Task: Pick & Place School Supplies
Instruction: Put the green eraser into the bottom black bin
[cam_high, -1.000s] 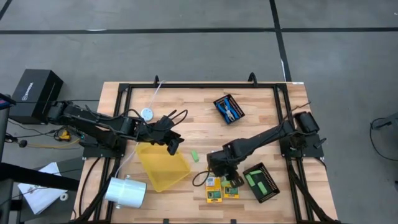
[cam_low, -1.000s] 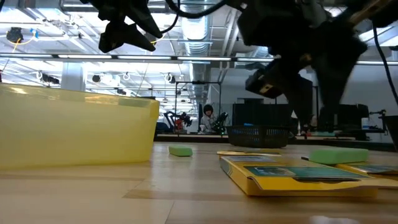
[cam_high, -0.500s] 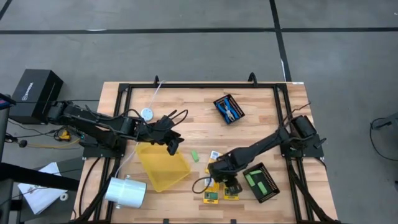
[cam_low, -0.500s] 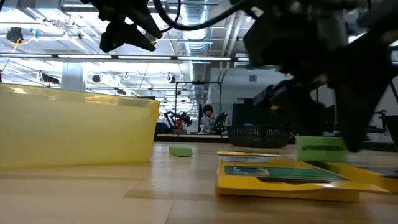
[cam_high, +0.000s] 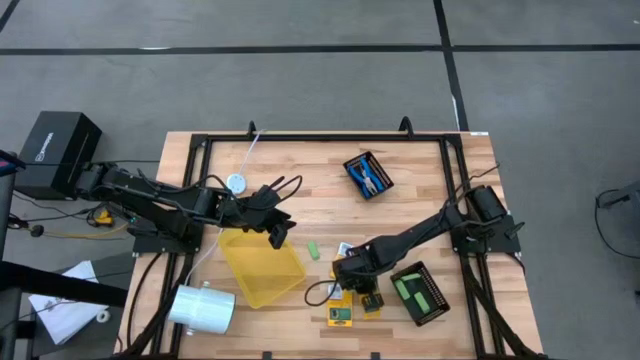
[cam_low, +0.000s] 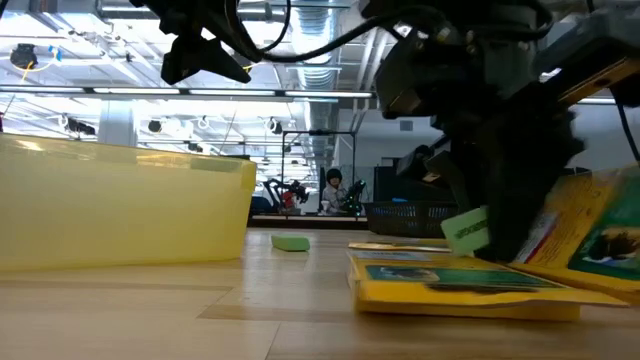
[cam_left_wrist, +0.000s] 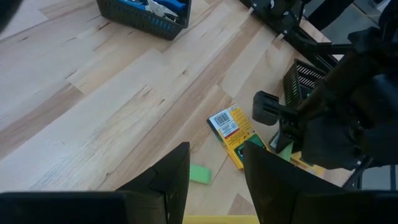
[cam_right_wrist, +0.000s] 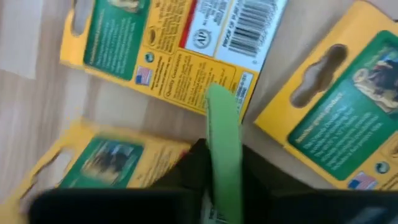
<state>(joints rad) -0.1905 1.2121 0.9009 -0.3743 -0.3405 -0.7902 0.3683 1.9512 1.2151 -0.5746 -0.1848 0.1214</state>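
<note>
My right gripper (cam_high: 356, 287) points steeply down among three yellow-and-green crayon boxes and is shut on a short green stick (cam_right_wrist: 222, 140). One box (cam_low: 470, 285) lies flat. Another box (cam_low: 590, 232) stands tipped up beside the gripper. A third box (cam_left_wrist: 233, 130) lies barcode side up. A second green stick (cam_high: 313, 250) lies loose on the wood. My left gripper (cam_left_wrist: 214, 186) hangs open above the far edge of the yellow tray (cam_high: 262, 268), touching nothing. Blue-handled pliers sit in a black mesh tray (cam_high: 368, 175). My right gripper pinches the green stick between its two fingers, which come from above, pointing steeply down. The stick's free end (cam_right_wrist: 217, 99) juts out past the fingertips. The stick (cam_low: 465, 230) sits tilted, just over the flat crayon box. Whether a finger touches the tipped box, I cannot tell.
A black mesh tray (cam_high: 420, 293) holding green sticks stands to the right of the right gripper. A white cylinder (cam_high: 203, 306) lies at the near left and a small round white thing (cam_high: 236, 183) at the far left. A black frame (cam_high: 330, 138) borders the table.
My right gripper has come down onto the crayon boxes and taken hold of the green stick that lay on them. The stick has gone from lying flat to tilted. The box on the right has tipped up on its edge.
</note>
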